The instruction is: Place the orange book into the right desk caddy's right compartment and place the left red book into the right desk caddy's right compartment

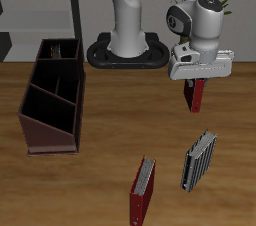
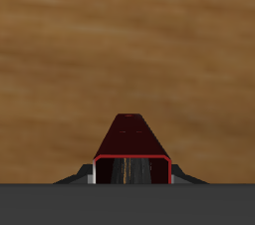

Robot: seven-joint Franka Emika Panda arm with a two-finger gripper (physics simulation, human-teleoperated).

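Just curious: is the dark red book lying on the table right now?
No: the left red book hangs clamped in the tool, lifted above the table.

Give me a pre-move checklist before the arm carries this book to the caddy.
1. Grip: gripper shut on the left red book, ok.
2. Book lifted off the table: ok.
3. Right desk caddy upright, top open: ok.
4. Right compartment free: cannot tell.
5. Path to the caddy clear; the brighter red book and striped book stand nearer the front edge: ok.
6. Orange book placed: cannot tell.
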